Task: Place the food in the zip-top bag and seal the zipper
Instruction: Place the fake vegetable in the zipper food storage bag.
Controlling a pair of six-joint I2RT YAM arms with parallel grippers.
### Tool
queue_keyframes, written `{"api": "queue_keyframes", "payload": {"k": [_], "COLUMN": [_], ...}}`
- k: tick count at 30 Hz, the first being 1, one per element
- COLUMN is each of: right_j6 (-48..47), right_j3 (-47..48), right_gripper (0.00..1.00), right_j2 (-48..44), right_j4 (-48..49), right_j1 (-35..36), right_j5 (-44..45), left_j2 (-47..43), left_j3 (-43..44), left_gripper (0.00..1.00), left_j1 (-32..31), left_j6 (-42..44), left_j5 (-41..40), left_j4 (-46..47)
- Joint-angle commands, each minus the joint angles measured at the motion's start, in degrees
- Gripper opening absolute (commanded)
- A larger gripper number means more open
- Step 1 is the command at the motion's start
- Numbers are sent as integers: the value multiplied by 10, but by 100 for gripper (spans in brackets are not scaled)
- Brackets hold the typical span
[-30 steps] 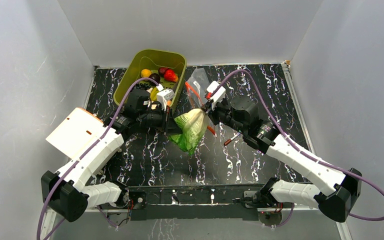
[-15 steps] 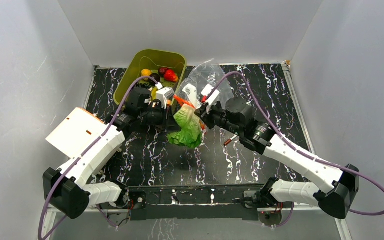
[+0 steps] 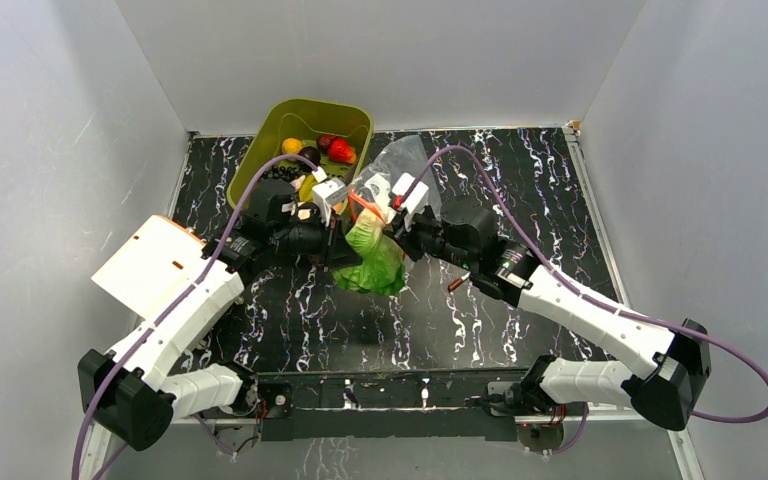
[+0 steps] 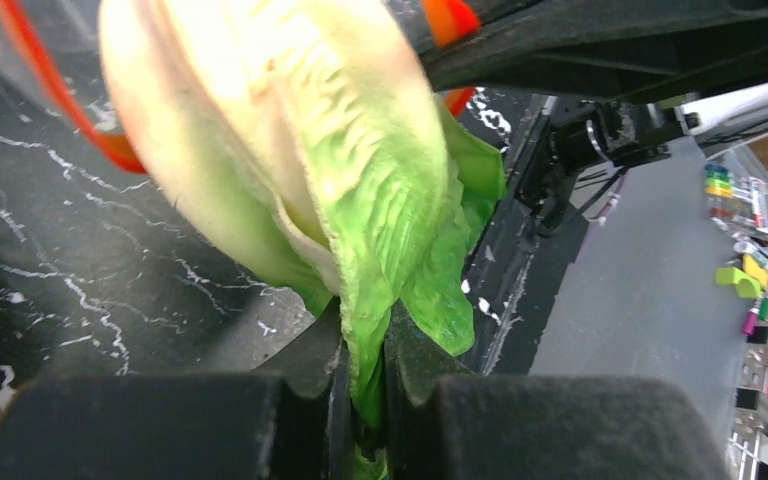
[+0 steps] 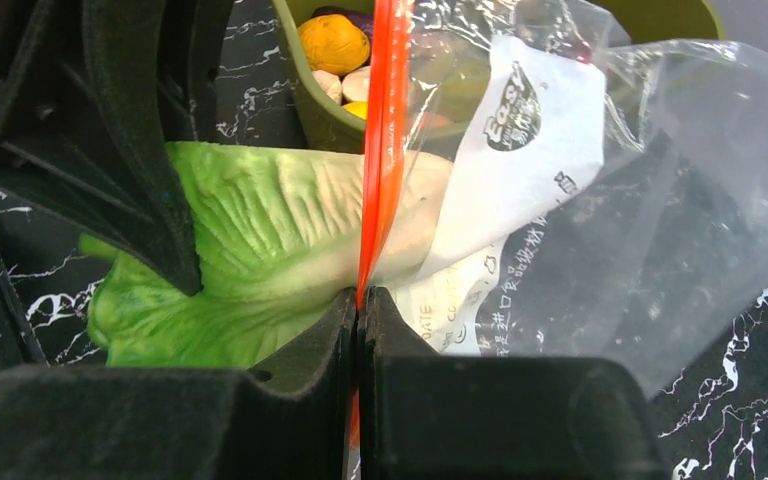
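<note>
My left gripper [image 3: 345, 252] [image 4: 365, 350] is shut on a green leaf of the cabbage [image 3: 375, 258] [image 4: 300, 150] and holds it with its pale end at the bag's mouth. My right gripper [image 3: 392, 232] [image 5: 359, 305] is shut on the red-orange zipper [image 5: 385, 140] [image 3: 360, 205] of the clear zip-top bag [image 3: 400, 170] [image 5: 650, 220], holding the bag lifted beside the cabbage [image 5: 260, 240]. A strawberry [image 3: 341, 151], a dark purple ball [image 3: 309, 156], and yellow [image 5: 332, 42] and orange [image 3: 291, 146] pieces lie in the bin.
The olive-green bin [image 3: 282, 120] stands at the back left, just behind both grippers. A small red-and-white stick [image 3: 456, 283] lies on the black marbled tabletop [image 3: 520, 190] under my right arm. Grey walls enclose the table on three sides.
My right gripper has moved left and slightly to the front with the bag, which spread open toward the bin. My left gripper has held the cabbage nearly still at the bag's mouth.
</note>
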Motion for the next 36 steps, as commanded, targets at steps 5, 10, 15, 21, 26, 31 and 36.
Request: {"api": "queue_keyframes", "payload": {"k": [5, 10, 15, 21, 26, 31, 36], "right_j6": [-40, -30, -13, 14, 47, 80, 83], "right_j3": [-11, -25, -38, -35, -46, -55, -55], "right_gripper": [0, 0, 0, 0, 0, 0, 0], "right_j2": [-38, -44, -34, -18, -30, -35, -23], "right_j4": [-6, -1, 27, 39, 68, 93, 84], "right_j1": [5, 5, 4, 6, 9, 10, 11], "right_j5": [-114, -130, -74, -119, -161, -217, -202], "left_j2": [38, 39, 23, -15, -20, 3, 13], "left_j3": [57, 63, 38, 20, -6, 3, 13], "left_gripper": [0, 0, 0, 0, 0, 0, 0], "left_j1": [0, 0, 0, 0, 0, 0, 0], "left_j6": [19, -5, 45, 19, 25, 2, -19], "left_j5": [-56, -45, 31, 28, 44, -13, -30], "left_j4": [-44, -29, -22, 25, 58, 47, 41]}}
